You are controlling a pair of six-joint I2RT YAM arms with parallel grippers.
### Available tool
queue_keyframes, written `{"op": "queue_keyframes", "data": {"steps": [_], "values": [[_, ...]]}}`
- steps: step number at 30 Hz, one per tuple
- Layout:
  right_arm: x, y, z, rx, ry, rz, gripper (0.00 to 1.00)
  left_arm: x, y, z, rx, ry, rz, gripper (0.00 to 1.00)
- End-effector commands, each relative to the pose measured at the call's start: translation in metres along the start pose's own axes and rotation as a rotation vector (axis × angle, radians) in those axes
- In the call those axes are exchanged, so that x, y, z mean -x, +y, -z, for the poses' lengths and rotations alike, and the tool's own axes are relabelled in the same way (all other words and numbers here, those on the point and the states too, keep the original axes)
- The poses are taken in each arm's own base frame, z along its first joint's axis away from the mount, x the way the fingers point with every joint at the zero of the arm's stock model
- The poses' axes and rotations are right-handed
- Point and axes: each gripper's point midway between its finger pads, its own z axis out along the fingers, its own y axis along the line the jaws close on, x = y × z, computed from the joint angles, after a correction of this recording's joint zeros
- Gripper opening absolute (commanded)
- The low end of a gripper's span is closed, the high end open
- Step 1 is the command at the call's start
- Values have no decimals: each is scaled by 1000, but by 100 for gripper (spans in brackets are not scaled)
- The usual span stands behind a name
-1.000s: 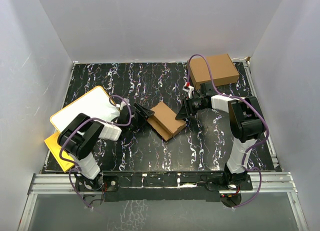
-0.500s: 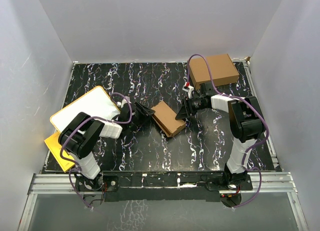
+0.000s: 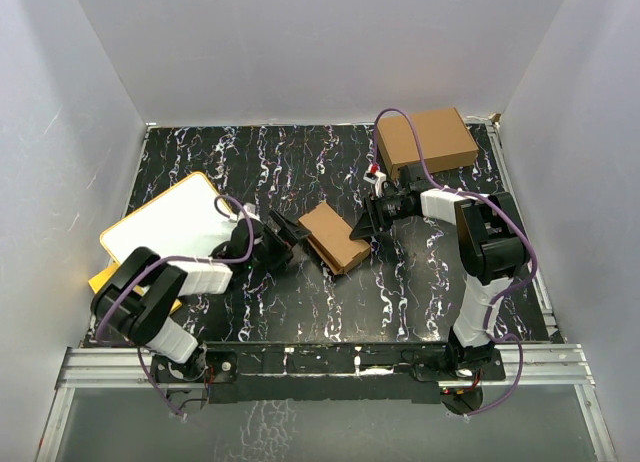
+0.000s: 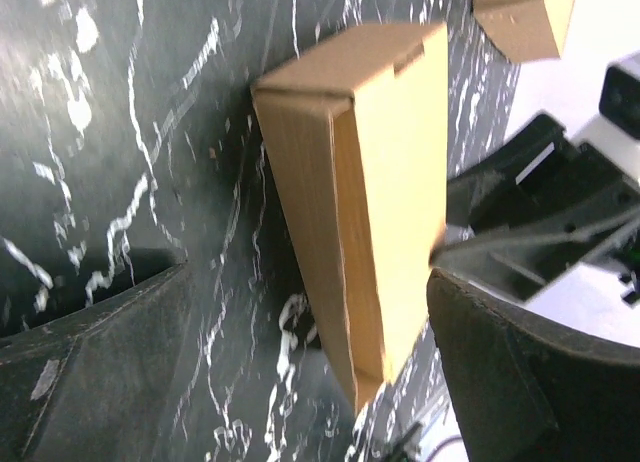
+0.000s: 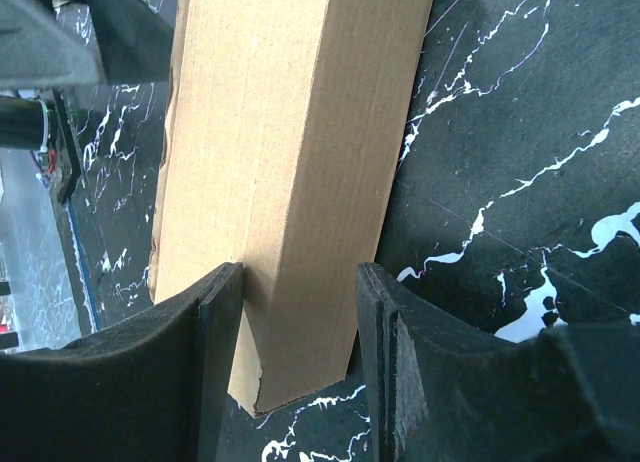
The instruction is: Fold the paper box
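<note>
At centre, right gripper (image 5: 300,322) clamps paper box (image 3: 335,237); left gripper (image 3: 289,238) spread.

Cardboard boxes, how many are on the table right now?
2. The paper box lies mid-table, gripped at one end by the right end effector; the larger brown box sits in the far right corner. The view is partly blocked, so another may be hidden.

The paper box (image 3: 336,238) is plain brown cardboard, folded into an oblong. It lies flat at frame centre, long axis running diagonally from upper left to lower right.
</note>
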Motion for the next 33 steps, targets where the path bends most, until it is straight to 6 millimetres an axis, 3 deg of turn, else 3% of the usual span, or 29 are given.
{"op": "queue_keyframes", "data": {"steps": [1,8,15,18,28,31,33], "values": [[-9,-20,-7,-78,39,31,51,-22,-21,24,-77,38,34,97],[-8,-20,-7,-78,40,33,51,-61,-45,31,-130,29,96,96],[-8,-19,-7,-79,39,37,51,-93,-46,12,13,87,148,84],[-8,-19,-7,-77,39,38,51,-105,-38,5,105,111,144,78],[-8,-19,-7,-75,40,38,51,-118,-44,-8,91,139,174,54],[-8,-19,-7,-75,41,38,51,-122,-47,-10,80,152,180,31],[-8,-19,-6,-75,40,37,51,-124,-46,-10,77,161,187,24]]}}
